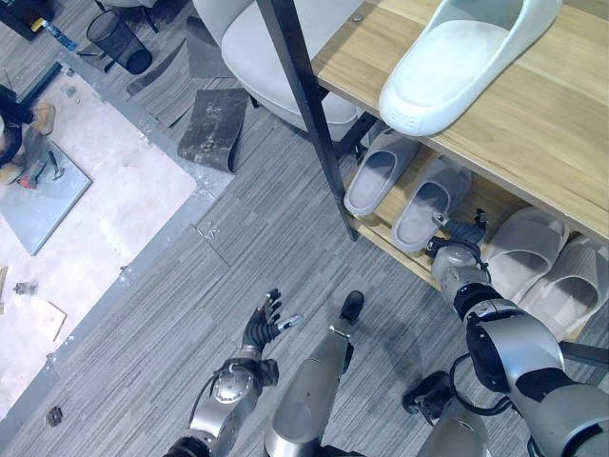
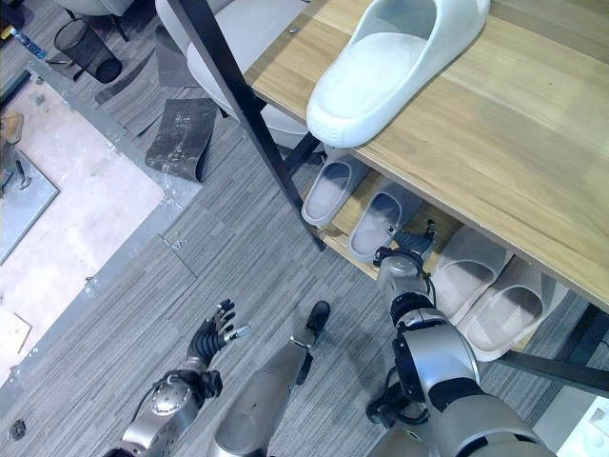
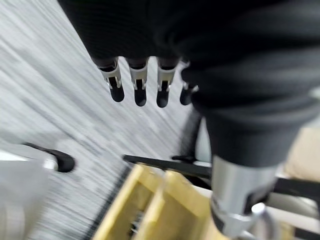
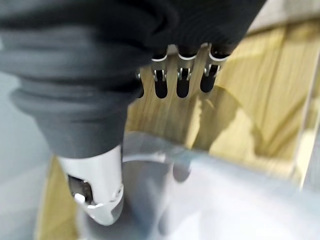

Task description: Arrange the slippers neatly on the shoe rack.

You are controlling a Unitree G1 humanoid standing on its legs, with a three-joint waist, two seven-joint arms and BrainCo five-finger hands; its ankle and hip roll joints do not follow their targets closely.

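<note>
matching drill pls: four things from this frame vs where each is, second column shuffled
Things:
1. large pale mint rubber slipper
2. pair of grey slippers
3. pair of beige slippers
4. left hand

Places:
A. lower shelf, next to the black upright post
B. over the grey floor, holding nothing
C. top wooden shelf of the rack
D. lower shelf, on the far side of the right hand from the post

Pairs: 1-C, 2-A, 3-D, 4-B
</note>
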